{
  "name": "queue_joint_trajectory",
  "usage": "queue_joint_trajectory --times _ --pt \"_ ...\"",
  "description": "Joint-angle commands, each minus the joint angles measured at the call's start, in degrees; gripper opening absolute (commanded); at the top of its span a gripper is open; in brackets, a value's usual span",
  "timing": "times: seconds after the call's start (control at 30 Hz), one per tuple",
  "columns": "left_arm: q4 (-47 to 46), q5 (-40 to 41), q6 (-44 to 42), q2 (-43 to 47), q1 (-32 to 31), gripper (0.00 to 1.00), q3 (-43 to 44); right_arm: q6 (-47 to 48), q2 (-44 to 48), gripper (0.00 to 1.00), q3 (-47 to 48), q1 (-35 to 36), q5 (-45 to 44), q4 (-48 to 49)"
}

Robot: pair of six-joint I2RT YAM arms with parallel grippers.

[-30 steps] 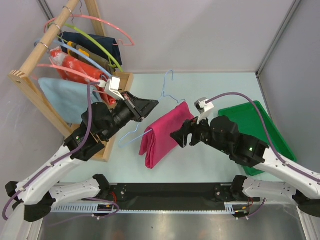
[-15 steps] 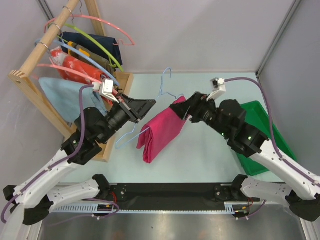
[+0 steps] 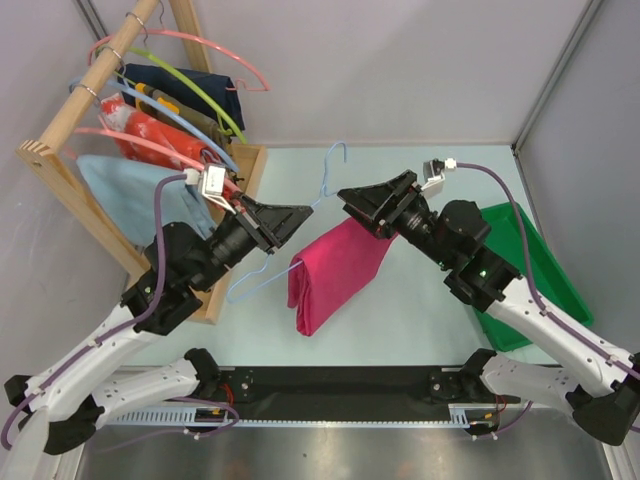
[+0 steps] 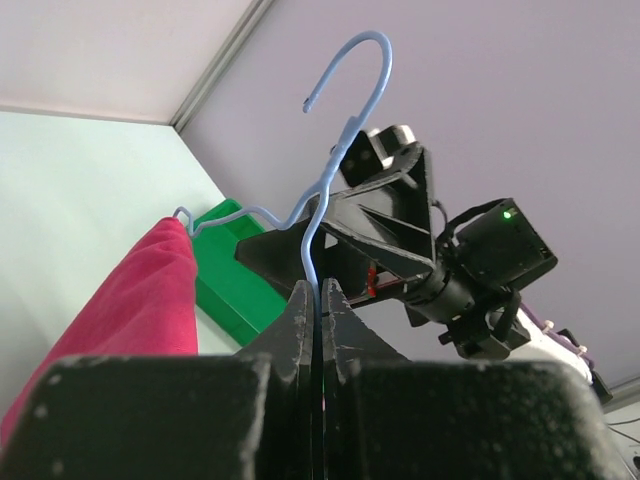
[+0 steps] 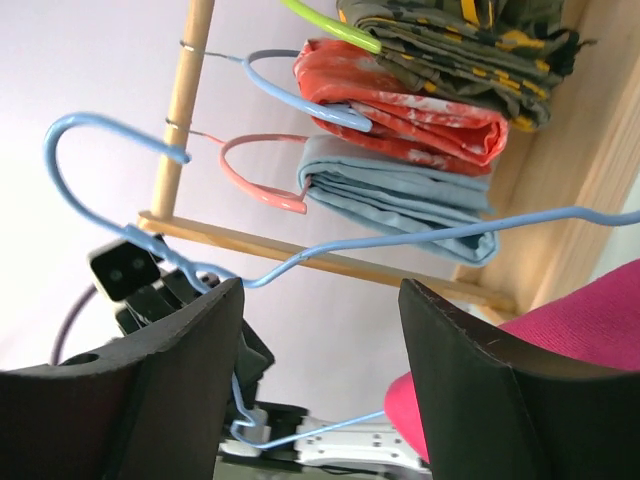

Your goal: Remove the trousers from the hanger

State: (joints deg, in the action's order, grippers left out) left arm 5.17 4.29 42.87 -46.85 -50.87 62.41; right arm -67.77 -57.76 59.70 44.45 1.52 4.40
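At the middle of the desk (image 3: 440,310), the left gripper (image 3: 300,215) is pinching the light-blue wire hanger (image 5: 88,118) a little below its hook. Its jaws are shut tight on the wire, and it is holding the hanger with the hook reaching toward 12 o'clock. The magenta trousers (image 3: 335,275), folded into a thick bundle, are draping over the hanger's lower part and trailing toward 6 o'clock. Whether their lower end is touching the desk cannot be told.

The right gripper (image 3: 372,195) is hovering at the trousers' 1 o'clock corner, just beside the hook, with its jaws standing wide apart and gripping nothing. In its own wrist view the hanger's wire is showing across the gap between the fingers (image 5: 180,400), and a pink fold is showing at the lower right.

A wooden rack (image 3: 40,160) at 10 o'clock is carrying more hangers, with a pale blue cloth (image 3: 125,195) and a red-orange patterned cloth (image 3: 150,135) among the garments. A green tray (image 3: 545,265) is sitting at 3 o'clock, apart from the trousers and partly under the right arm.
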Motion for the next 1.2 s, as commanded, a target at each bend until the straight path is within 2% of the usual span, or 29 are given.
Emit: queue_joint_trajectory --times 0.0,0.3,0.4,0.67,0.73,0.8,1.0,1.17 --pt "-13.5 -1.7 -0.9 2.7 -0.1 0.00 0.5 -11.3 -0.4 0.68 -1.3 0.0 -1.4 6.4" --pt "-15.2 -3.9 -1.3 3.3 -0.1 0.01 -1.2 -18.9 -4.7 0.59 -1.6 1.3 -1.4 12.6" --pt "-15.4 -3.9 -1.2 3.4 -0.1 0.00 -1.9 -20.2 -6.4 0.50 -1.2 2.4 -1.4 14.0" --pt "-12.2 -8.2 -1.3 3.6 -0.1 0.00 -3.4 -21.2 -7.2 0.05 -1.5 3.2 -1.2 15.4" --pt "-11.0 -8.6 -1.5 4.0 -0.1 0.08 -4.2 -21.7 -6.9 0.00 -2.2 3.2 -0.8 15.5" --pt "-9.4 -9.6 -1.6 4.1 -0.1 0.20 -4.4 -22.1 -6.5 0.00 -2.6 3.0 0.6 15.5" --pt "-6.0 -15.2 -1.1 3.4 -0.1 0.47 -3.9 -21.0 -5.3 0.00 -3.1 1.1 7.4 15.6" --pt "1.8 -17.7 -1.6 1.1 0.0 0.57 -0.8 -19.2 -3.1 0.00 -4.8 -1.0 12.7 15.2"
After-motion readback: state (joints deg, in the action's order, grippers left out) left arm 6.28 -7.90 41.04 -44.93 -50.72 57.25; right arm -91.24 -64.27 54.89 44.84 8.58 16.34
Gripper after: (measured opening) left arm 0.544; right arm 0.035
